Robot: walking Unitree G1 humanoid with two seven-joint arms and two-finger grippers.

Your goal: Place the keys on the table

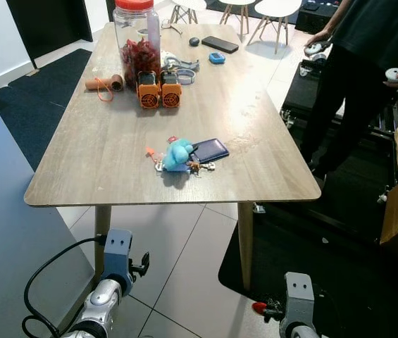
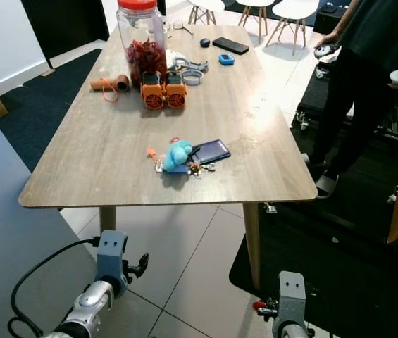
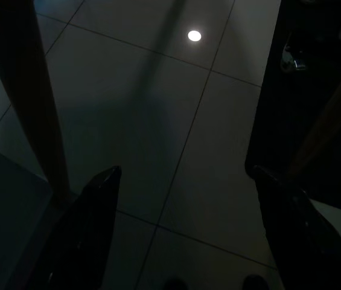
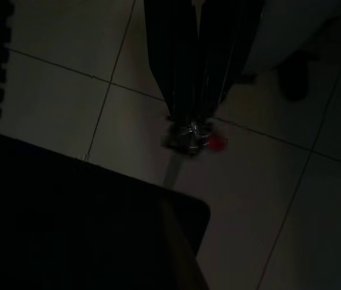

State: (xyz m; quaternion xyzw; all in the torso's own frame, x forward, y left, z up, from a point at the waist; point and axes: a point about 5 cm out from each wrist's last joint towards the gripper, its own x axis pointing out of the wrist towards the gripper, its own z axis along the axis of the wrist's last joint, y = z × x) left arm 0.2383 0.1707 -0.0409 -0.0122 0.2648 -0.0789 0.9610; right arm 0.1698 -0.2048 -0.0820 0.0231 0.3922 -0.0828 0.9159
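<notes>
Right wrist view shows the right gripper [image 4: 189, 130] hanging low over the floor tiles, fingers pinched shut on the keys [image 4: 188, 138], a red tag beside them. Left gripper [image 3: 182, 199] hangs idle with fingers spread wide, holding nothing. Judging by this, the carry is on; next the right arm must lift above the table [image 1: 107, 151] edge and release over bare wood

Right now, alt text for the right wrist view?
Dark view down at a tiled floor: the right gripper hangs with its fingers pinched on small keys with a red tag. A dark mat edge crosses below.
</notes>
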